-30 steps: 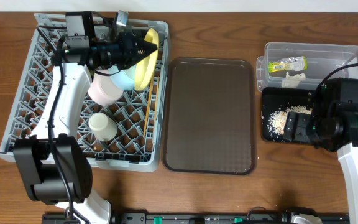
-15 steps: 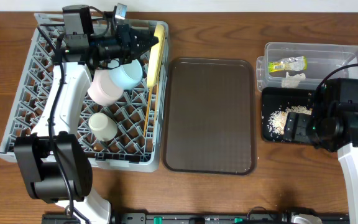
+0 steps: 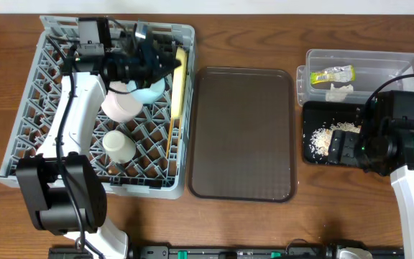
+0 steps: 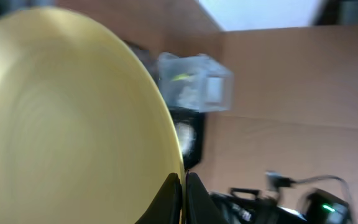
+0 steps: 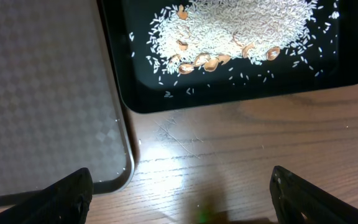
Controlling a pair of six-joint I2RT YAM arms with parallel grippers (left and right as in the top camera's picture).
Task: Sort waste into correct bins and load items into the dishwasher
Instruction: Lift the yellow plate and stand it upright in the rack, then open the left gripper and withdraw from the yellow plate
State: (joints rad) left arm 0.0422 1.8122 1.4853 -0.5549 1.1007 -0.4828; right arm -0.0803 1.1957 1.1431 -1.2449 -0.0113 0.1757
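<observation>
Tipping from slanted to upright, yellow plate (image 3: 181,86) in left pincer (image 3: 172,65).

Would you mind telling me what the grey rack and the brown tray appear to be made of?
The grey rack looks like moulded matte plastic, given its uniform lattice of pegs. The brown tray seems plastic too, with a finely textured surface and rolled rim.

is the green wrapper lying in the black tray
No, the green wrapper lies in the clear tub, next to the white tissue.

Bright, even light overhead; the yellow plate (image 4: 67,118) looms blurred; glare patches the table (image 5: 173,140).
</observation>
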